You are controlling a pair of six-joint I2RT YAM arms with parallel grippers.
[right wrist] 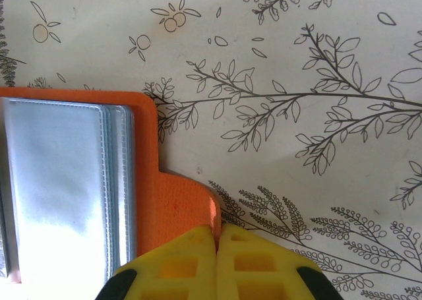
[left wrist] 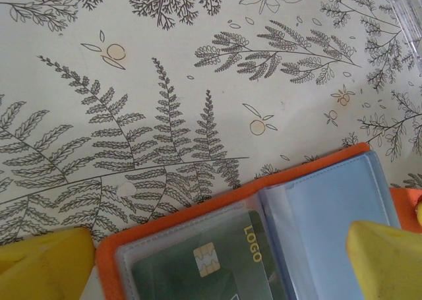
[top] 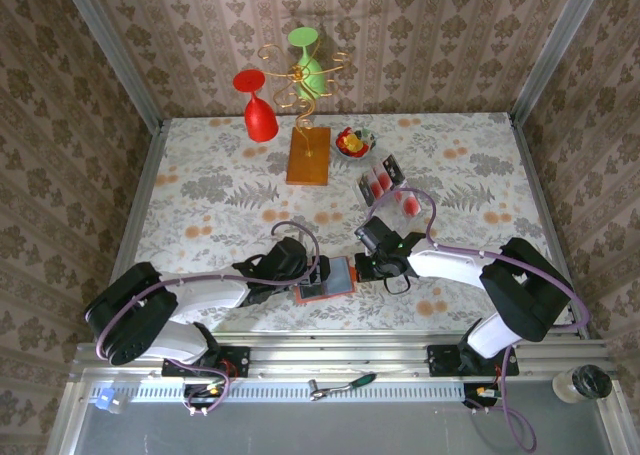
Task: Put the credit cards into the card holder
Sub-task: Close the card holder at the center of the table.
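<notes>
The card holder (top: 337,276) lies open near the table's front edge, orange with a grey-blue inner panel. In the left wrist view a dark green credit card (left wrist: 217,264) with a chip and "LOGO" sits in the card holder's (left wrist: 198,214) clear sleeve. My left gripper (top: 314,276) is open, one yellow finger on each side of that sleeve (left wrist: 217,277). My right gripper (right wrist: 217,237) is shut on the card holder's (right wrist: 175,201) orange tab, at the holder's right end (top: 359,267). More credit cards (top: 381,182) with red spots lie further back, one (top: 410,204) slightly nearer.
An orange-brown block (top: 308,157) with a gold wire stand holds a red glass (top: 259,115) and a green glass (top: 308,63) at the back. A small bowl (top: 354,141) of red and yellow pieces sits beside it. Patterned walls enclose the table.
</notes>
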